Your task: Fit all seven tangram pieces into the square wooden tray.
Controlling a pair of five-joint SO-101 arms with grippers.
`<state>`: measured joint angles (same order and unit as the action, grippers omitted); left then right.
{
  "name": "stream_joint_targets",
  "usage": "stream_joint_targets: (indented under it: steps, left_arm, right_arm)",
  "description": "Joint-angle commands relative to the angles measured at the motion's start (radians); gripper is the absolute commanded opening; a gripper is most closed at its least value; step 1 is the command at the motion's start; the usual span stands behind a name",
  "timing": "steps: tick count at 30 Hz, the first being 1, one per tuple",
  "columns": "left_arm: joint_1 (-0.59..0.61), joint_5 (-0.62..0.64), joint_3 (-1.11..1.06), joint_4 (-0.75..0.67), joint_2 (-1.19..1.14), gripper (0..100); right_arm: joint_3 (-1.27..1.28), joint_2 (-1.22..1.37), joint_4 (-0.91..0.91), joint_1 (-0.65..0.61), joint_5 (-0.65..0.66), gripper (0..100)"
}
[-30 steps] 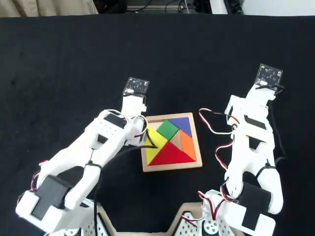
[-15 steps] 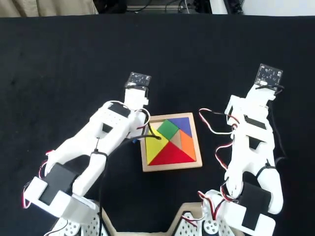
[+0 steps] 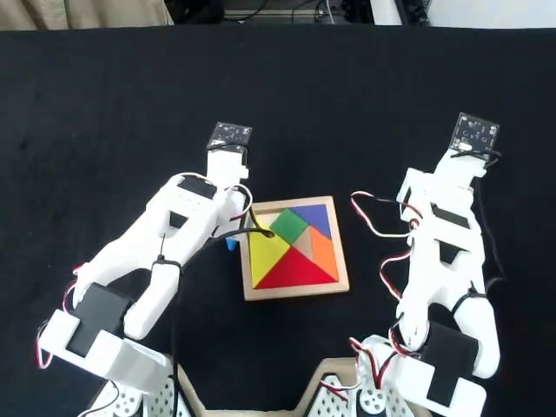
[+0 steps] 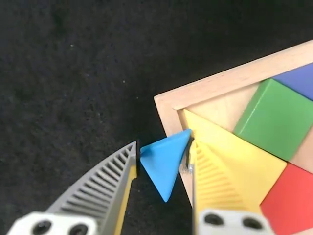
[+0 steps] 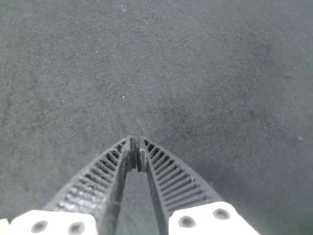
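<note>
Gripping the blue triangle [image 4: 164, 164] between narrowly parted fingers, the left gripper [image 4: 163, 147] is seen just left of the wooden tray [image 3: 295, 292] at mid-frame in the high view, the triangle's corner at the rim. The right gripper [image 5: 136, 147] is closed empty over black cloth [image 5: 195, 58].

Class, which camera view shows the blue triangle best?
The left wrist view: the blue triangle is held whole in the left claw, its tip at the tray corner. The high view gives a blue sliver beside the left arm; the right wrist view faces black cloth.
</note>
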<state>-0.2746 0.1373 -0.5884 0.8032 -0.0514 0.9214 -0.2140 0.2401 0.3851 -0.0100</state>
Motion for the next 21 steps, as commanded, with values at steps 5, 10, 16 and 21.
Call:
stream_joint_targets:
  steps: [5, 10, 16, 21]
  left_arm:
    - [0.085, -0.018, -0.084, 0.015, 0.143, 17]
    - [0.119, -0.023, -0.166, -0.006, 0.267, 17]
    - [0.171, -0.074, -0.199, -0.012, 0.276, 17]
    - [0.2, -0.074, -0.199, 0.008, 0.285, 17]
  right_arm:
    - [-0.013, -0.041, -0.018, 0.008, -0.002, 1.1]
    - [-0.013, -0.041, -0.018, 0.0, -0.002, 1.1]
    - [-0.013, -0.041, -0.018, -0.003, 0.0, 1.1]
    - [-0.013, -0.041, -0.018, -0.003, 0.0, 1.1]
